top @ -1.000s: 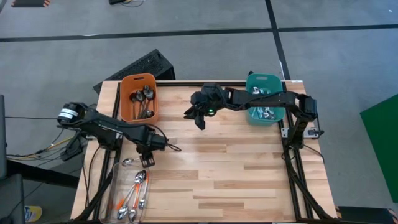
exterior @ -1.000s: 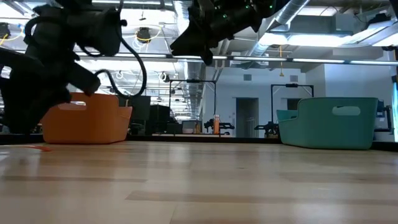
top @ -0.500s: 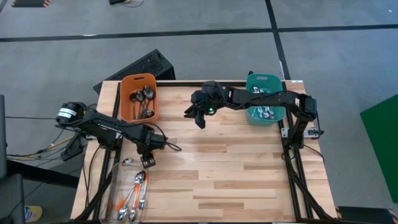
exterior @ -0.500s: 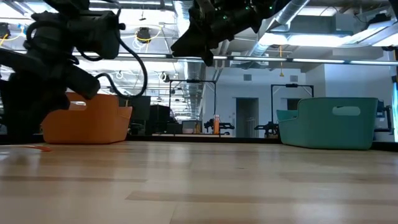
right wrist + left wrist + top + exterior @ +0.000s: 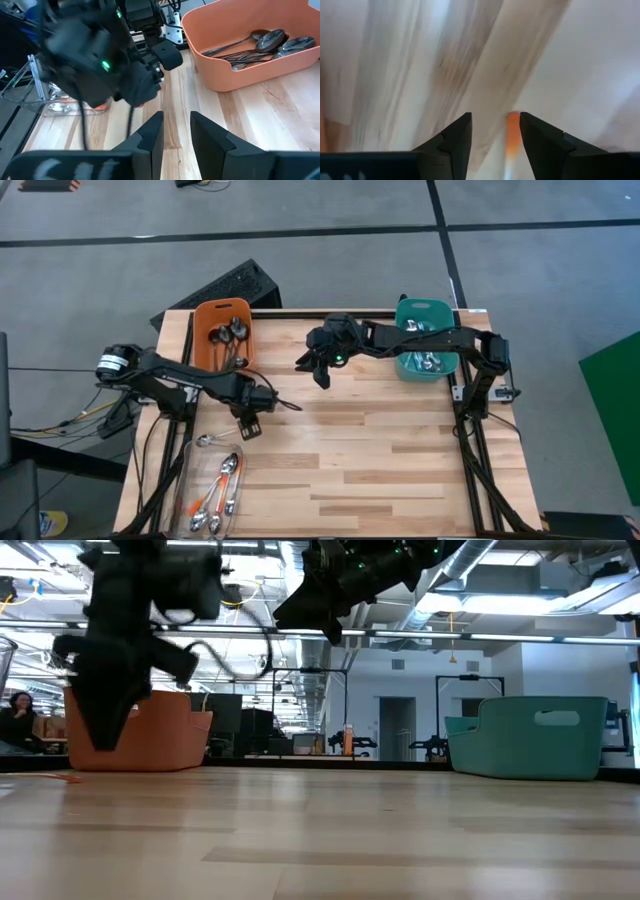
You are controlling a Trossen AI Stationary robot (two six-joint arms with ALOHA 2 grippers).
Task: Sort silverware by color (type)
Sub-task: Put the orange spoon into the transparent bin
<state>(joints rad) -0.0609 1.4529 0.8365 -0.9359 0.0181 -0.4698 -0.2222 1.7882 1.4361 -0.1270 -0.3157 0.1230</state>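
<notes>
From above, the wooden table (image 5: pixel 400 460) carries an orange bin (image 5: pixel 224 337) at its far left, a teal bin (image 5: pixel 424 350) at its far right, and a clear tray (image 5: pixel 190 480) at the near left corner. This view shows the spoons (image 5: pixel 222 485) still in the tray, several with orange handles, plus one lone spoon (image 5: pixel 205 441) lying on the wood just beside the tray. It also shows dark spoons in the orange bin and more spoons in the teal bin.

The low view hides all of that: both bins appear only as outer walls, with the left gripper (image 5: pixel 100 735) hanging in front of the orange one and the right arm high above the table's middle. A seated person (image 5: pixel 15 720) shows in the room at the far left edge.

The left wrist view adds something the overhead picture does not: between the left gripper's fingers (image 5: pixel 455 137), which stand apart with a clear gap, an orange strip (image 5: pixel 513 132) runs between the tips. It is blurred, and I cannot tell whether the fingers hold it or merely frame it.

The right wrist view looks past the right gripper's fingers (image 5: pixel 150 132), slightly parted with nothing between them, toward the left arm and the orange bin's dark spoons (image 5: pixel 260 42). Overhead, the right gripper (image 5: pixel 320 370) hovers over bare wood between the two bins.
</notes>
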